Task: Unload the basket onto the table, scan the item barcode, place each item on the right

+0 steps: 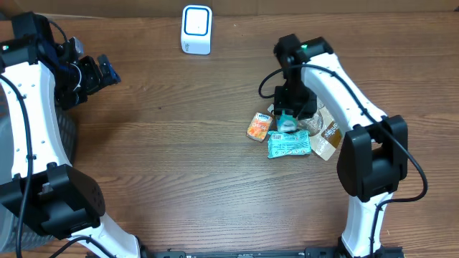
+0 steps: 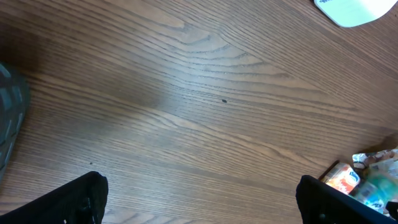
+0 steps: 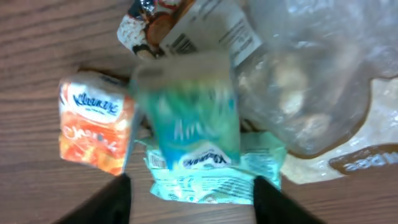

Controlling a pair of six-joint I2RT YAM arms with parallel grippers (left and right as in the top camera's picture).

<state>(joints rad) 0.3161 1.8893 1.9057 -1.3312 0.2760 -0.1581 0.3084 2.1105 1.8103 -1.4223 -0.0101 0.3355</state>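
A small teal tissue pack (image 3: 186, 109), blurred in the right wrist view, is just being let go by my right gripper (image 3: 189, 202), whose fingers are opening. Overhead, that gripper (image 1: 287, 117) hangs over the pile of items, with the teal pack (image 1: 288, 125) right under it. Below it lies a flat teal Kleenex pack (image 3: 208, 174), its small barcode facing up. The white scanner (image 1: 196, 29) stands at the back of the table. My left gripper (image 1: 107, 72) is far off at the left, wide open and empty, with its fingertips (image 2: 84, 199) over bare wood.
An orange Kleenex pack (image 1: 259, 127) lies left of the pile, a clear plastic bag (image 1: 317, 118) and a brown packet (image 1: 328, 140) to its right. A dark mesh basket (image 2: 9, 118) sits at the table's left edge.
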